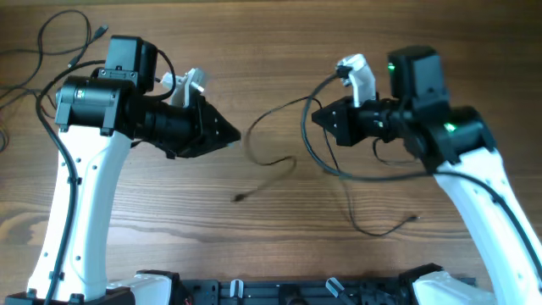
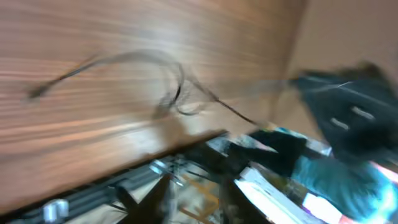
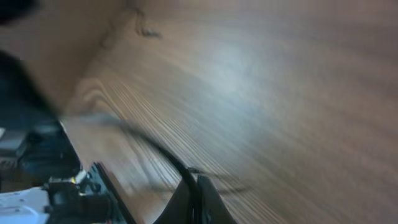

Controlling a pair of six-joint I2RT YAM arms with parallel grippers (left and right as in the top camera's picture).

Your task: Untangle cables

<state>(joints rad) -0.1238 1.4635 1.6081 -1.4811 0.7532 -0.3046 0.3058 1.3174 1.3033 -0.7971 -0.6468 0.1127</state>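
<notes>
Left fingers point(image 1: 222, 132), nearest the lens: opening impossible to judge, wrist view smeared. Thin, limp black cords with silvery plug ends point(image 1: 269, 163) sprawled mid wooden tabletop point(image 1: 254, 34); probably light and slippery, best pinched near a plug. Right fingers point(image 1: 326, 115) clamped tight, seemingly on one strand.

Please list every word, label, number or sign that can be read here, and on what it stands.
None can be read. Overhead, the left arm, the right arm and the cables show no lettering; the right arm has only green lights. Both wrist views are too blurred.
</notes>
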